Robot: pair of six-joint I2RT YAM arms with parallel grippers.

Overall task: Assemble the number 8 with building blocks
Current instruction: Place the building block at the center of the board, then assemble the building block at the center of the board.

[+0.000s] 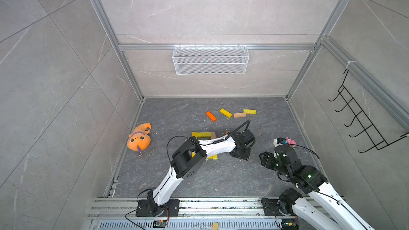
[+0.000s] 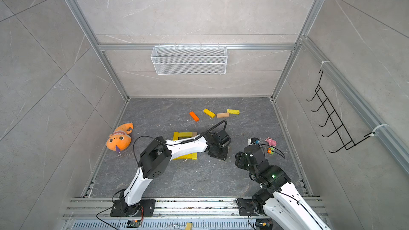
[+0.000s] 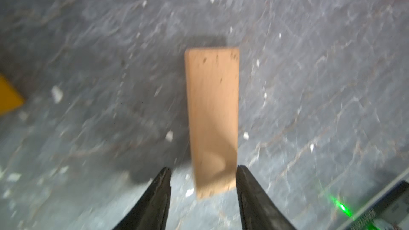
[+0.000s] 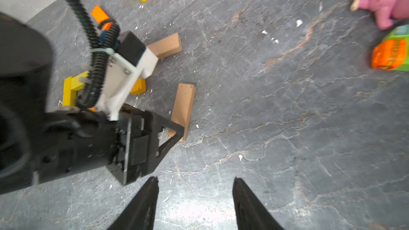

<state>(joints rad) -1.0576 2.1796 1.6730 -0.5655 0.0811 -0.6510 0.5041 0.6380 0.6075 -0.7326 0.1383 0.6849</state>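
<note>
In the left wrist view a tan building block [image 3: 212, 118] lies flat on the grey floor. My left gripper [image 3: 203, 168] is open around its near end, with a clear gap on one side. The right wrist view shows the same tan block [image 4: 182, 109] by the left gripper's black fingers [image 4: 174, 130]. Yellow blocks of a partial figure [image 1: 202, 134] lie under the left arm. An orange block [image 1: 211, 116], a yellow block [image 1: 225, 113], a tan block [image 1: 239, 115] and another yellow block [image 1: 249, 111] lie loose further back. My right gripper [image 4: 195, 178] hangs open over bare floor.
An orange plush toy [image 1: 139, 139] lies by the left wall. A pink toy [image 4: 385, 3] and an orange-green object [image 4: 390, 58] sit near the right arm. A white mesh basket [image 1: 210, 59] hangs on the back wall, a black hook rack [image 1: 363, 118] on the right wall.
</note>
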